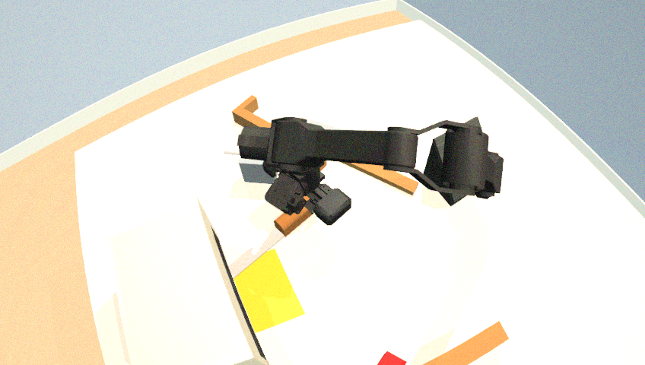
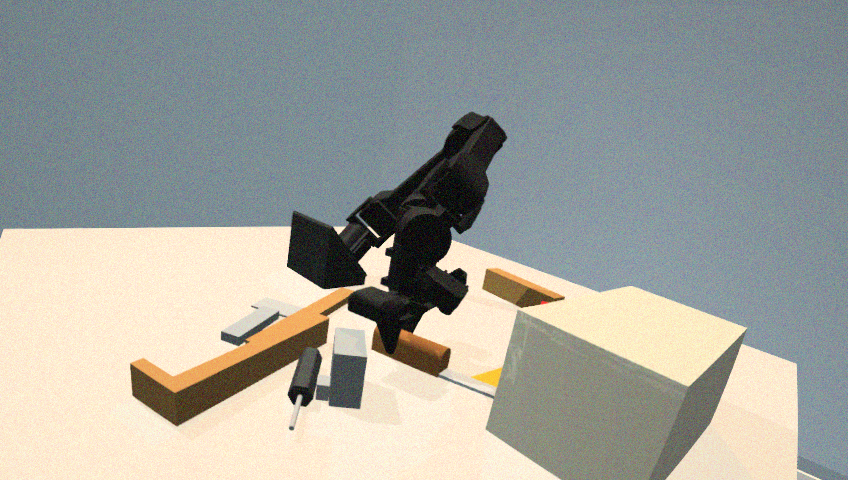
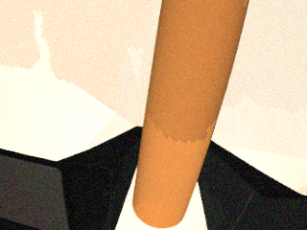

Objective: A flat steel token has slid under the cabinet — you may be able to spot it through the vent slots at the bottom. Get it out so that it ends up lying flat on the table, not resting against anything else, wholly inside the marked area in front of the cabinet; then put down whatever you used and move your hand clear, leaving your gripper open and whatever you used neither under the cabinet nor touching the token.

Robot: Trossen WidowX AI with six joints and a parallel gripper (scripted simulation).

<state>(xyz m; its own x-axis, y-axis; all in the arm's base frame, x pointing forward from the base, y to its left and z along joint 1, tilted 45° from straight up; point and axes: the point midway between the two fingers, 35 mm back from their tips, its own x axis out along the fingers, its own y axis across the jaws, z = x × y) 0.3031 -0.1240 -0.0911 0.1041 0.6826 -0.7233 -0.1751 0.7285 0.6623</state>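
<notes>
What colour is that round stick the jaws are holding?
Orange; the handle shows best in the wrist view.

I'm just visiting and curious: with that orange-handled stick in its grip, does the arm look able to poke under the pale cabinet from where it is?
Probably yes. The gripper is clamped on the orange handle, whose thin pale blade already points at the cabinet base beside the yellow area, with nothing visibly between.
</notes>
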